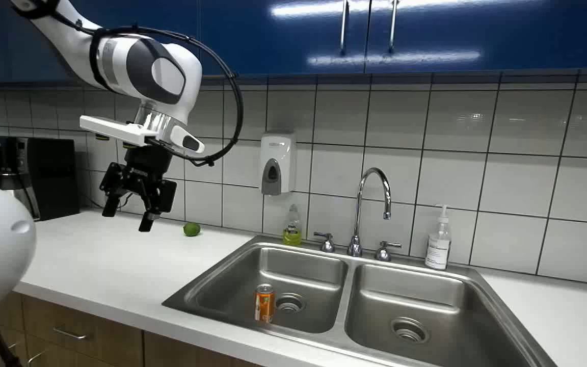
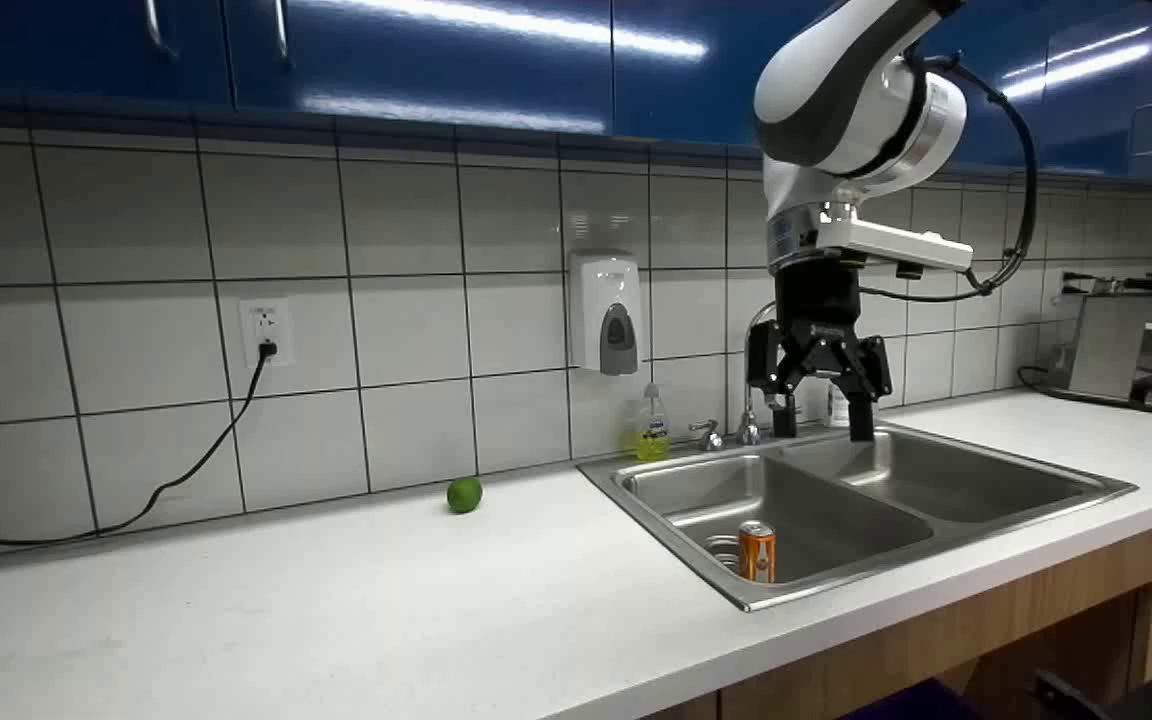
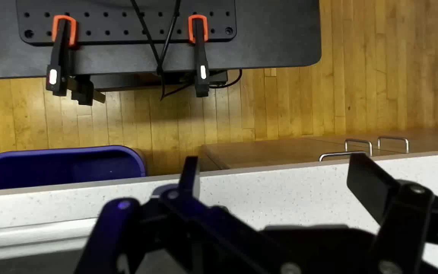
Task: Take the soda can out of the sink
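Orange, with a silvery top, the soda can (image 1: 264, 304) stands upright in the stainless steel sink (image 1: 347, 298), in the basin (image 1: 306, 270) nearer a small green round object (image 1: 191, 229) and just beside the round drain (image 1: 290, 303); whether it touches the drain's rim I cannot tell. The sink is let into a white worktop (image 1: 100, 265). Along the sink's back edge rise a curved chrome faucet (image 1: 358, 214) and a lever handle (image 1: 327, 244) on each side of it, with a bottle of yellow-green liquid (image 1: 292, 233) near one end and a clear pump bottle (image 1: 437, 244) with a white label near the other. A white dispenser (image 1: 277, 158) is fixed to the tiled wall (image 1: 517, 188) beneath blue cupboards (image 1: 273, 41). The green object lies on the worktop near that wall, apart from the sink. In both exterior views the fingers (image 2: 862, 420) point downward from the white and dark grey arm (image 1: 166, 71), raised above the level of the worktop and well apart from the can; they are spread wide, with nothing in their hold. The wrist view shows them dark and wide apart too, with speckled white worktop between them and, past its edge, a purple container (image 3: 59, 165) and a wooden floor (image 3: 280, 99).
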Robot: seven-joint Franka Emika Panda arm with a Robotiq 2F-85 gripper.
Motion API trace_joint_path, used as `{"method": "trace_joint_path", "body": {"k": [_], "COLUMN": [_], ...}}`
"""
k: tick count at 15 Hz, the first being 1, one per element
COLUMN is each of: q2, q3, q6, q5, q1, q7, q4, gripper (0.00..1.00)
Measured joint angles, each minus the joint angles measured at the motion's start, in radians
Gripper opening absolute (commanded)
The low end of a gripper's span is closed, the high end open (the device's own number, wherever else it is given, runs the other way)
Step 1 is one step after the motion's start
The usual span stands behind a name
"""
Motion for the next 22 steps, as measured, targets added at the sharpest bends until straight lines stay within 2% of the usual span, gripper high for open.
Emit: {"method": "trace_joint_path", "body": {"k": [5, 10, 15, 22], "q2": [0.002, 0.071, 0.253, 0.575], "q3": [0.001, -0.004, -0.031, -0.056], "q6": [0.025, 0.254, 0.456, 0.597], "q5": [-0.005, -0.050, -0.115, -0.132], "q1": [0.000, -0.028, -0.083, -0.116], "q7": [-0.007, -0.024, -0.028, -0.039], "q4": [0.000, 0.004, 0.047, 0.208], "gripper": [1.00, 1.00, 1.00, 1.00]}}
